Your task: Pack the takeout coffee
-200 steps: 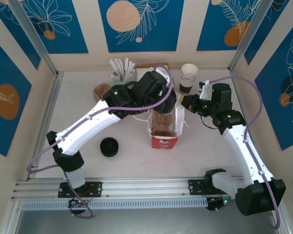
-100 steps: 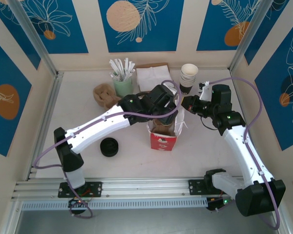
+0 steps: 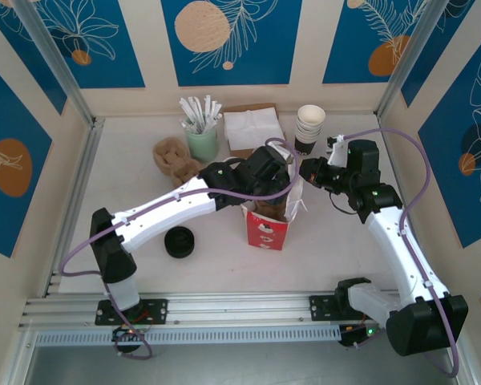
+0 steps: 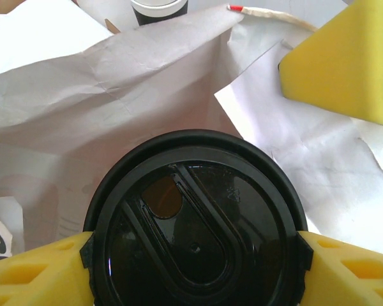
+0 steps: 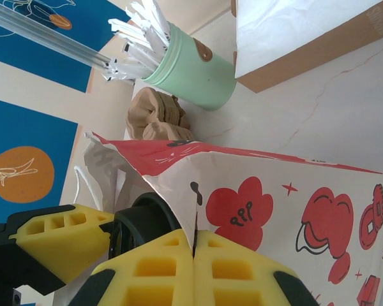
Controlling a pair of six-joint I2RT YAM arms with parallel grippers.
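Left arm now sits lower than a second ago, takeout coffee (image 4: 191,210) upright inside the red-and-white bag (image 3: 266,231) | left tool (image 4: 193,255) spread wide, gripping its sides, directly above | right tool (image 5: 195,280) pinched shut on the bag's far-right rim | pale tabletop (image 3: 224,265), blue-panelled walls (image 3: 224,40) close around
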